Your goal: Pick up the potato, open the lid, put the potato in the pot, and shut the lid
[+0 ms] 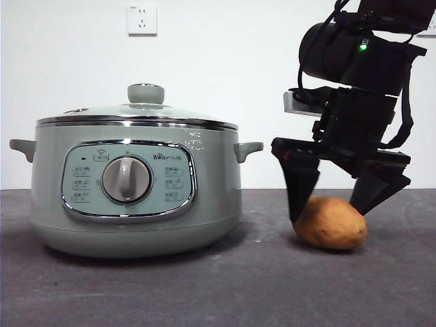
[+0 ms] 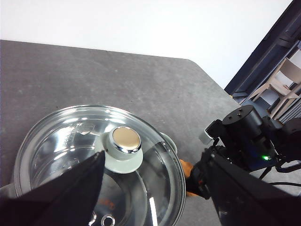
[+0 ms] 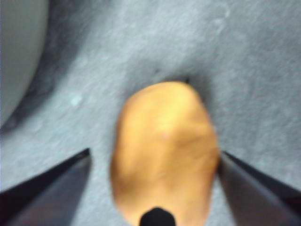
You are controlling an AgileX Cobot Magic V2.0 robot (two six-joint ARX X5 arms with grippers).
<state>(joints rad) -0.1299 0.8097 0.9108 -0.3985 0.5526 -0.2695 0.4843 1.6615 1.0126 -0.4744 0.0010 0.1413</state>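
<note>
Potato [image 1: 331, 223] on table [image 1: 204, 293], right of pot [image 1: 129, 197], w/ right gripper [image 1: 332, 208] straddling it.
Jaws apart, one each side, not clamped. Lid [image 1: 136, 112] sits closed on pot; left gripper [image 2: 155, 188] hangs above lid, jaws apart.

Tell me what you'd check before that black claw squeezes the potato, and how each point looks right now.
1. The right end effector straddles the potato, one jaw on each side: ok.
2. Jaws spread wider than the potato: ok, a gap shows on one side in the right wrist view; the other jaw looks close to the skin.
3. The potato lies on the table, apart from the pot: ok.
4. Jaws low enough for a firm grip: cannot tell; their tips sit near the potato's upper half.
5. The lid is on the pot, so it must come off later: ok for now.
6. The left end effector hangs above the lid, jaws open: ok.
</note>
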